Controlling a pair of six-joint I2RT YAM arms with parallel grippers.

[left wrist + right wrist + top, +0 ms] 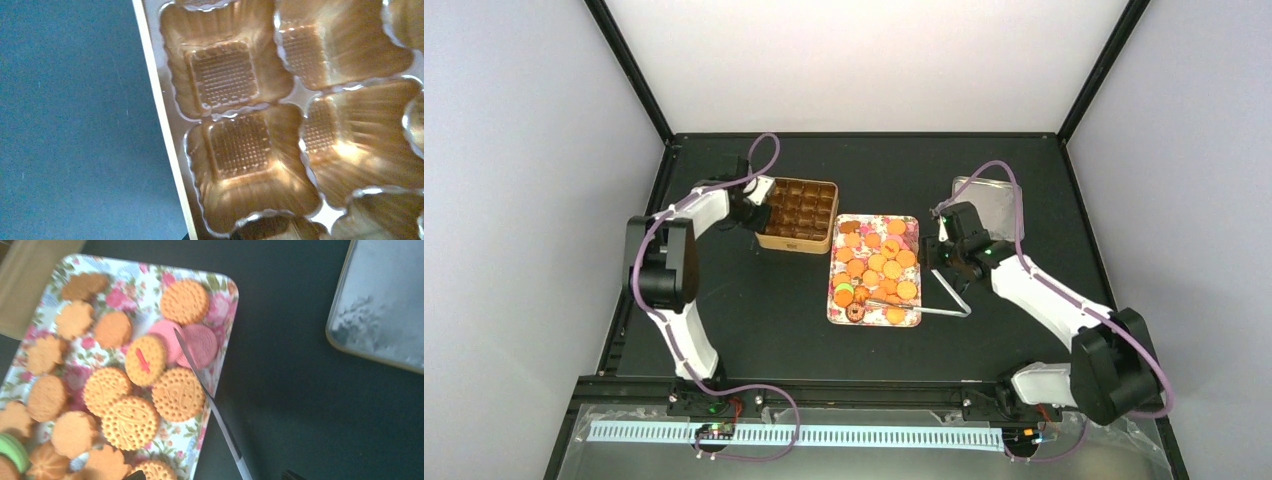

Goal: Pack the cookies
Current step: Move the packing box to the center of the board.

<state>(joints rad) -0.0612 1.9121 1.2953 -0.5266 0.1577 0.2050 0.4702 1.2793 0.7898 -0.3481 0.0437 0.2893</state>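
Many round orange-golden cookies lie on a floral tray, with a green one and a brown ring near its front. In the right wrist view, orange cookies, pink cookies and the green one show. The square tin holds empty brown cups. My left gripper is at the tin's left wall, its jaws barely in view. My right gripper is open, with one arm of the metal tongs between its fingers.
The tongs lie in a V, one arm across the tray's front, the other over the tray's right edge, its tip over the pink cookies. A silver tin lid lies at the back right and also shows in the right wrist view.
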